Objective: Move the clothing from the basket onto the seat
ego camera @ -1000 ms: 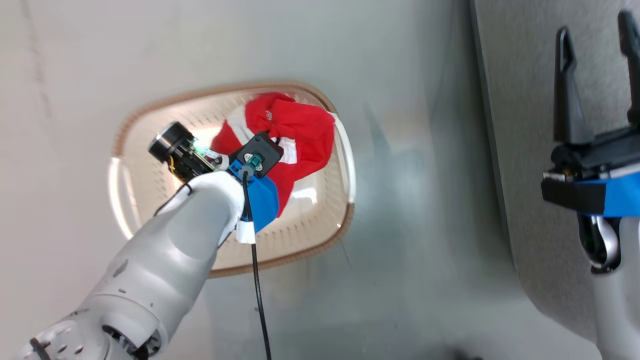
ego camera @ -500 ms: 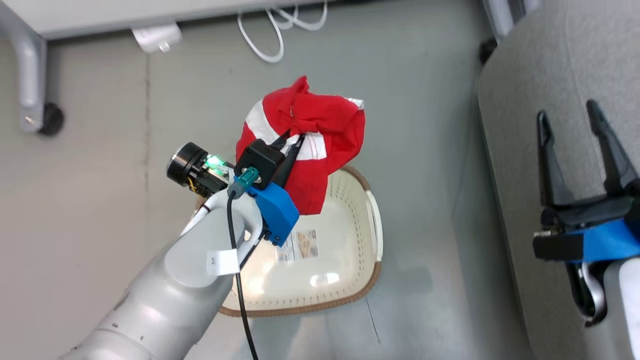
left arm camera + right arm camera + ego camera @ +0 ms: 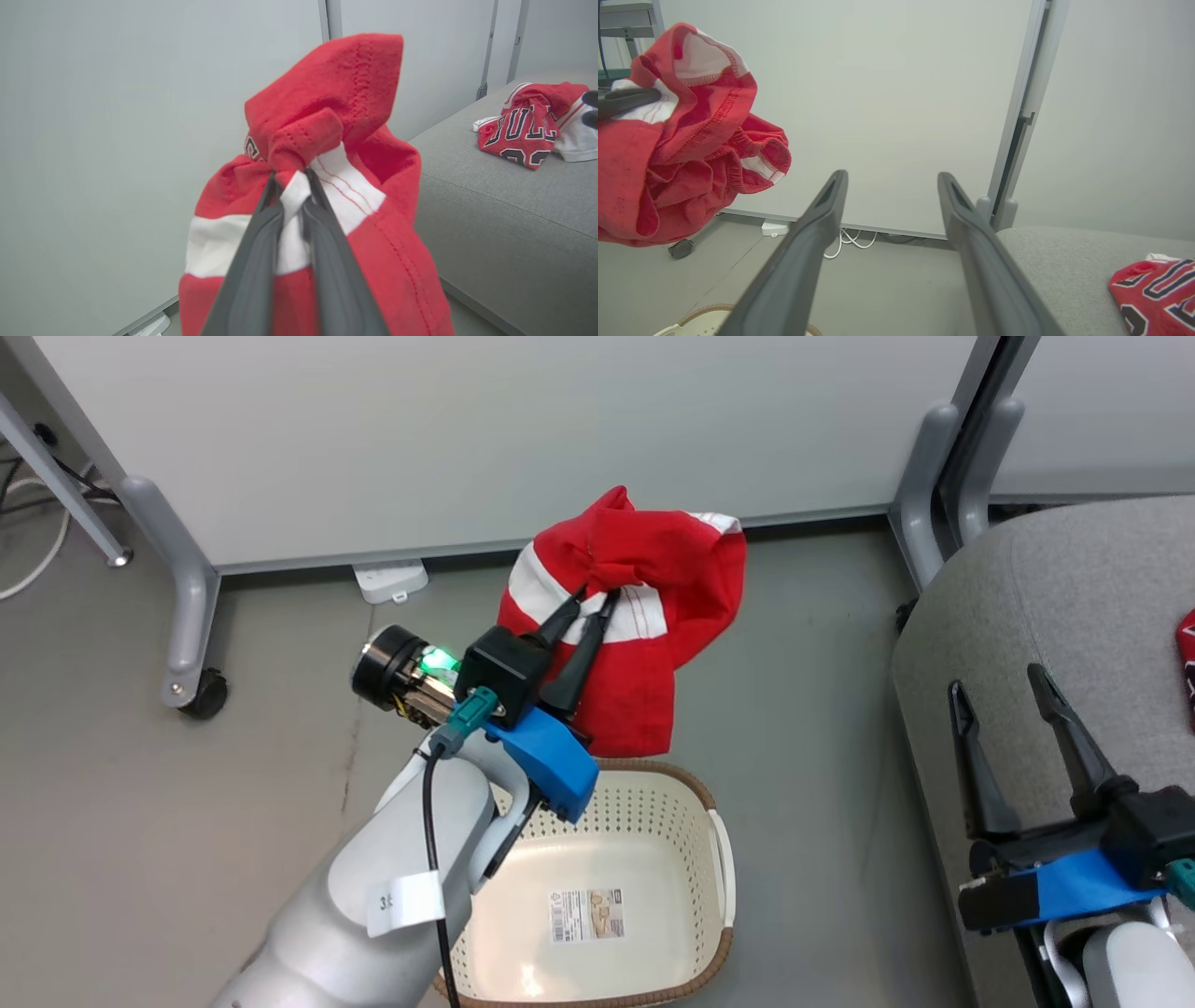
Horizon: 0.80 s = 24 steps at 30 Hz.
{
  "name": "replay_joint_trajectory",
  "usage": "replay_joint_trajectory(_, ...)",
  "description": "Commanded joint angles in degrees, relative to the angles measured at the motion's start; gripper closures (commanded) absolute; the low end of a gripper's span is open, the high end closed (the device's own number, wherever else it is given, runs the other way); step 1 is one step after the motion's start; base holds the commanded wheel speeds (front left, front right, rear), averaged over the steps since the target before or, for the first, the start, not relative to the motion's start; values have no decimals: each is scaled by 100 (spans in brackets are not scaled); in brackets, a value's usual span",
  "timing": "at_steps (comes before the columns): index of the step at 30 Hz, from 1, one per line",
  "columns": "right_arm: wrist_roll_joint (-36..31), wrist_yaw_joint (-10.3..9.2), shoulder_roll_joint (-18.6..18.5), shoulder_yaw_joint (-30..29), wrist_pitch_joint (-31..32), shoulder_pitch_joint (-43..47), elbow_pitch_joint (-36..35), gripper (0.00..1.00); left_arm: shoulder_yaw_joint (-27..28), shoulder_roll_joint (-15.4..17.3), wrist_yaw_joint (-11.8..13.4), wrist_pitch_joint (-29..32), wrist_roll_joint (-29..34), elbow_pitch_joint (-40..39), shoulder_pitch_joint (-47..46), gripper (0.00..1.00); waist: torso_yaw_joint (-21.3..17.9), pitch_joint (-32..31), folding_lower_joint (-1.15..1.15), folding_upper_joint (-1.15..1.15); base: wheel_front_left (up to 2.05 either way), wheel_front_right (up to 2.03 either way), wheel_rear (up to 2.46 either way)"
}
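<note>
your left claw [image 3: 591, 600] pinches one fold of the red-and-white striped garment [image 3: 672, 569]; a jerk may drop it before the grey fabric seat [image 3: 1055, 579]

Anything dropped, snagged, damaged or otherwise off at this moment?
Nothing stands out. The left hand grips the bunched red-and-white striped garment, lifted clear above the basket. The jersey lies crumpled on the seat, where it belongs.
</note>
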Motion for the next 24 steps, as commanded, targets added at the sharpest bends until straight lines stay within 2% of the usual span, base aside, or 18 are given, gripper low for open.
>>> replay_joint_trajectory(1,-15,1,46,20,-18,177,28,0,35,-38,-29,-26,65,-89,119,100,76,-304,1,0,0,0,0)
replay_joint_trajectory(11,3,1,202,173,-18,661,109,0,8,-233,-143,-25,245,-427,377,100,153,-825,1,0,0,0,0)
replay_joint_trajectory(24,55,1,139,521,-18,629,-81,0,36,-285,-187,-25,335,-470,462,100,215,-861,1,0,0,0,0)
